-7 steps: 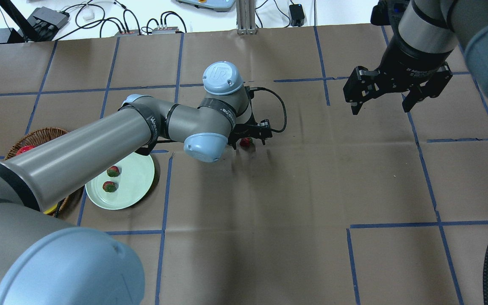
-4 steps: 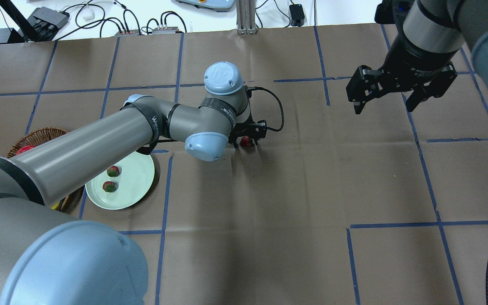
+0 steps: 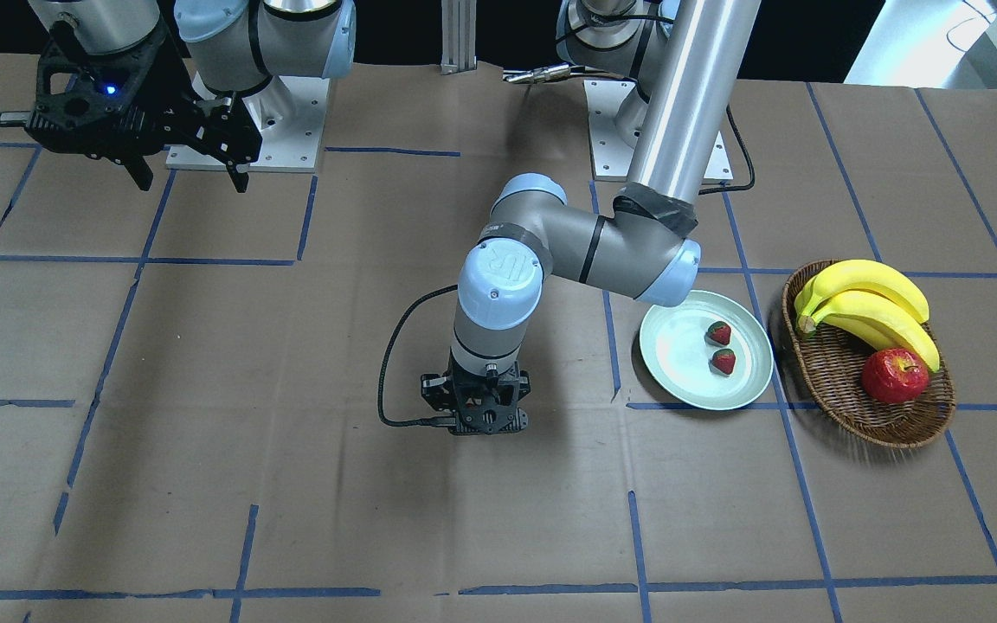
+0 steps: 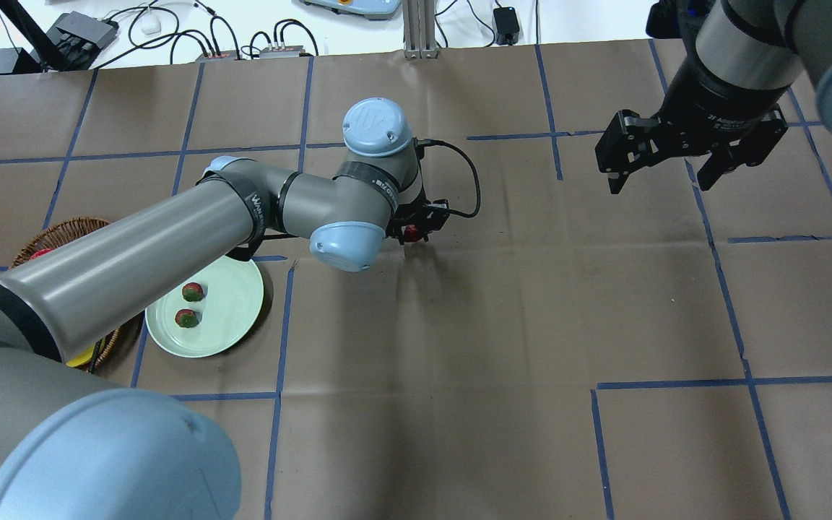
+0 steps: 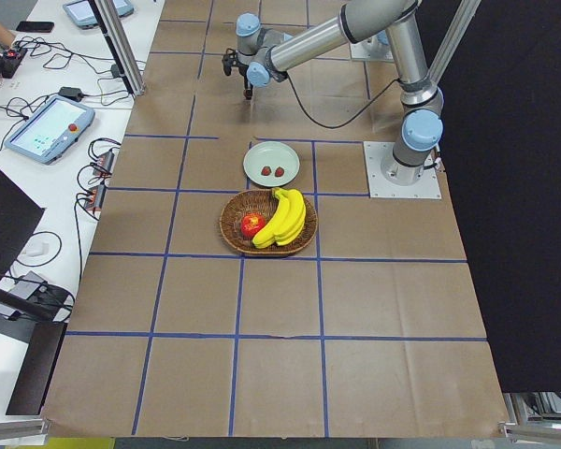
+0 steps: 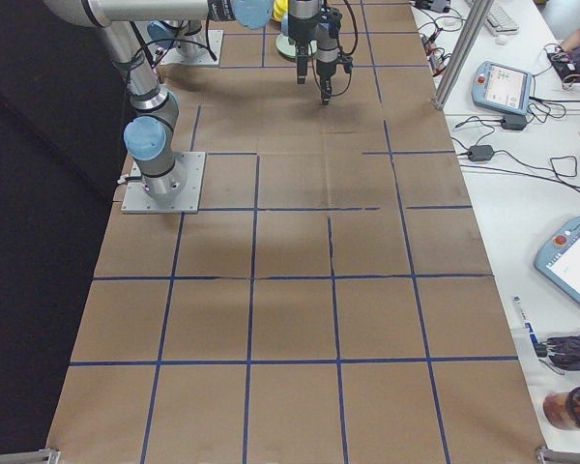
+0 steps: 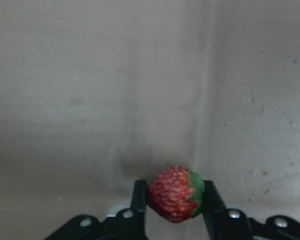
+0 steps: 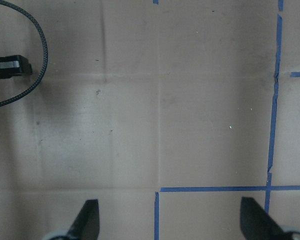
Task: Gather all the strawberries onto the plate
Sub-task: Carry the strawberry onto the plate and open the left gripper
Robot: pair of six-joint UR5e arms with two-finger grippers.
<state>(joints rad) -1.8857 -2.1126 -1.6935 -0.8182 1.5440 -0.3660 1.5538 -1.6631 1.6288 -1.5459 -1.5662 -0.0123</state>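
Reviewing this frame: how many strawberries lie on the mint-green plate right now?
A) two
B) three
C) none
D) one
A: two strawberries rest on the plate, while the third strawberry is clamped in the left gripper over the brown paper, away from the plate.

Seen from overhead, the left arm (image 4: 120, 273) covers most of the basket (image 4: 62, 230) beside the plate (image 4: 235, 307), and the apple (image 4: 42, 254) shows only a red sliver. Seen from the front, the left gripper (image 3: 475, 422) hides its strawberry (image 7: 176, 193).
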